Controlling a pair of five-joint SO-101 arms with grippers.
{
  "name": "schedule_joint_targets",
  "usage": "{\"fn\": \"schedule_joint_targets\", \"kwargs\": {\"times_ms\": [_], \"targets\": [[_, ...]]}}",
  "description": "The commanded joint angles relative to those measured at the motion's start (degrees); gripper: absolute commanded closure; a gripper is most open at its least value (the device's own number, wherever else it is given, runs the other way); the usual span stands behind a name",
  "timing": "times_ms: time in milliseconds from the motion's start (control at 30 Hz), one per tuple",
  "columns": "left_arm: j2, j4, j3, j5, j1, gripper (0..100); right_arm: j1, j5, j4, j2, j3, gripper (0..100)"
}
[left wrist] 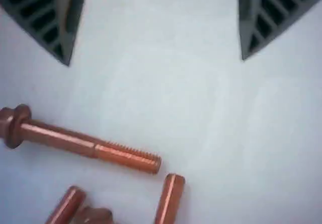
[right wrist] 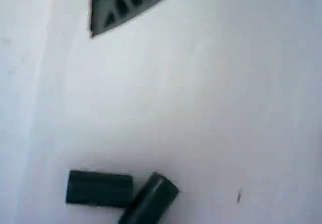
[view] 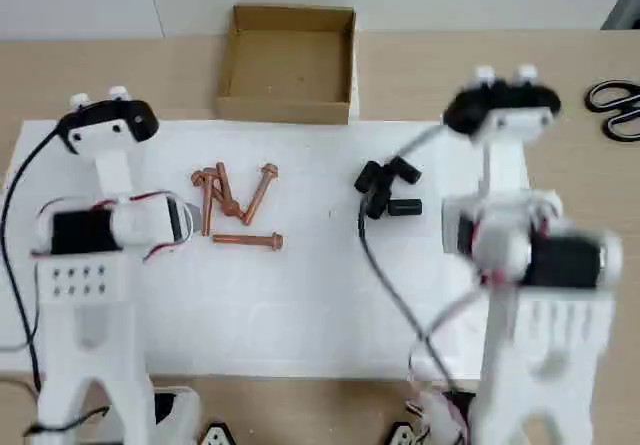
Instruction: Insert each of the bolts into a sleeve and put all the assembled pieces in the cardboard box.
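Nothing was assembled yet, and the cardboard box (view: pixel 290 60) stood empty at 12 o'clock, just beyond the white mat (view: pixel 300 315). I judge you were at the first pick. The bolts (view: pixel 235 205) lay in a loose pile at about 10 o'clock from the centre of the mat. The sleeves (view: pixel 388 187) lay in a small cluster at about 2 o'clock.

Your left gripper (left wrist: pixel 156 27) hung released, wide apart, above bare mat, with one bolt (left wrist: pixel 80 143) just beside it. For your right gripper (right wrist: pixel 131 2) I cannot tell if it was released or clenched. Two sleeves (right wrist: pixel 99 188) lay touching each other near it.

The next move probably called for you to close on the single bolt (view: pixel 248 240) that lay apart from the pile, because the others crossed each other. The middle of the mat offered open room for joining the parts. Besides the sleeves, only the scissors (view: pixel 615 105), at 2 o'clock near the table edge, were close to the right arm (view: pixel 520 250).
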Motion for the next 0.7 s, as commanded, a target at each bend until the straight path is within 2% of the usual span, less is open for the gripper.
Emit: {"fn": "schedule_joint_targets", "kwargs": {"times_ms": [0,167,467,667], "targets": [[4.57,-2.29,-2.77,-4.75,-0.44,79,-0.13,1.67,2.77,13.76,-11.52,74.2],[8.88,-3.60,-4.18,-14.07,-0.53,79,-0.48,7.56,3.38,23.78,-18.73,74.2],[10.02,-3.96,-6.81,-12.31,-7.30,80,-4.79,9.58,1.89,31.87,-18.81,74.2],[10.46,-3.78,-6.73,-12.22,-7.21,80,-8.04,19.96,4.53,43.47,-19.43,74.2]]}}
